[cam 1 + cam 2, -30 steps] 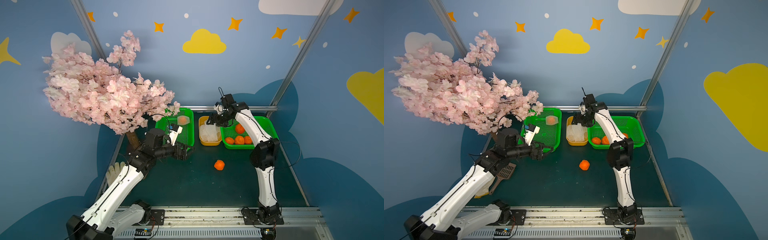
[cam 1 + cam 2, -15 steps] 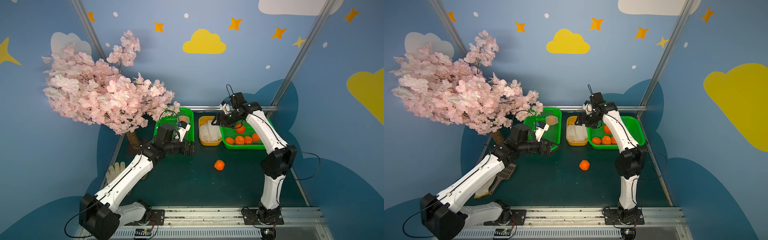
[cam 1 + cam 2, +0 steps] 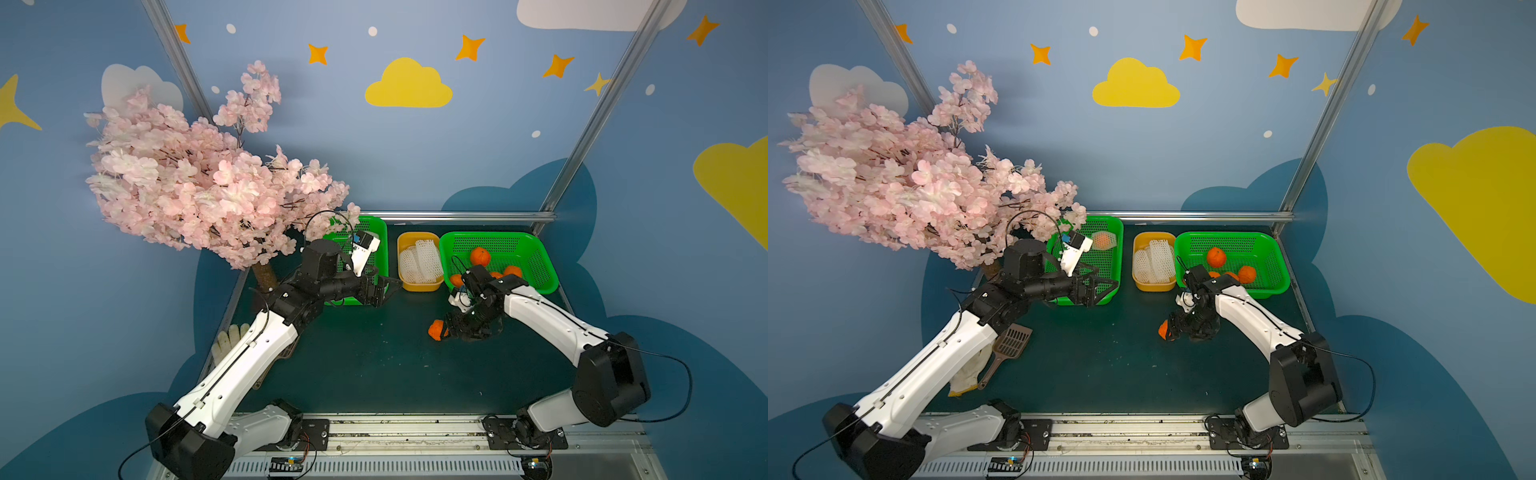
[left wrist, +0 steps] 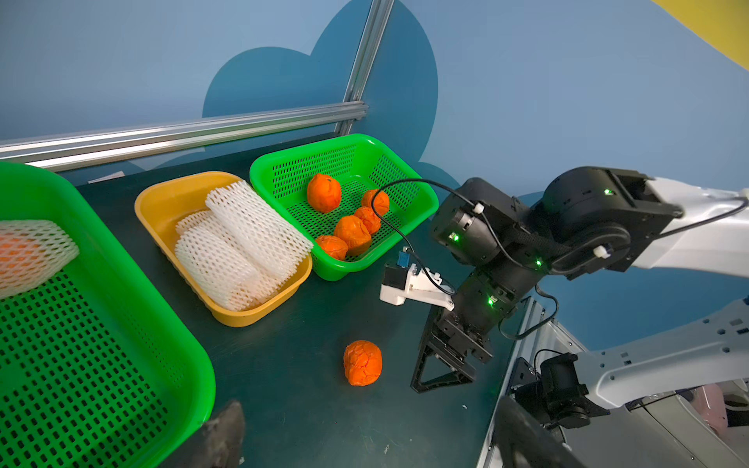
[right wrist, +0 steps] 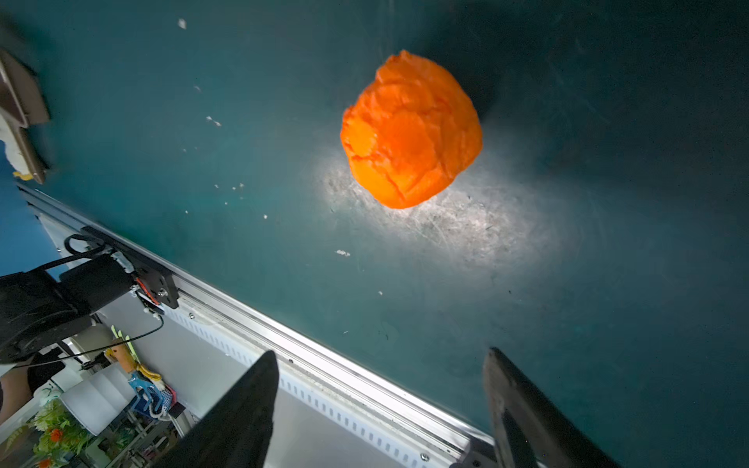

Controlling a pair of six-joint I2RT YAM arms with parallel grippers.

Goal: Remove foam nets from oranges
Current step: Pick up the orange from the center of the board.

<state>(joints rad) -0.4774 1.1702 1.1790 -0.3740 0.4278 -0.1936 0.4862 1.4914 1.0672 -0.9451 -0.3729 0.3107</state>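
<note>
One bare orange (image 5: 411,133) lies alone on the dark green mat (image 3: 374,365), well apart from the containers along the back edge. The right gripper (image 5: 381,351) stands just beside it, tips pointing down at the mat. Its jaws are spread and grasp nothing (the fruit sits ahead of the fingers, not between them). Open mat runs from the orange to the aluminium front rail (image 5: 324,352), dotted with a few white crumbs.

The left gripper (image 3: 1100,286) hangs over the near corner of the left green basket (image 3: 1119,249), released and carrying nothing. In that basket's far end rests one orange wrapped in a foam net (image 3: 1103,240). The yellow tub (image 4: 162,190) next to it holds a pile of empty foam nets (image 4: 239,243), one leaning over its rim. The right green basket (image 4: 352,139) holds five bare oranges (image 4: 352,231).

At the mat's left edge lie a brown scoop (image 3: 1011,343) and a white glove (image 3: 967,370), partly under the left arm. A pink blossom tree (image 3: 913,178) overhangs the back left corner.
</note>
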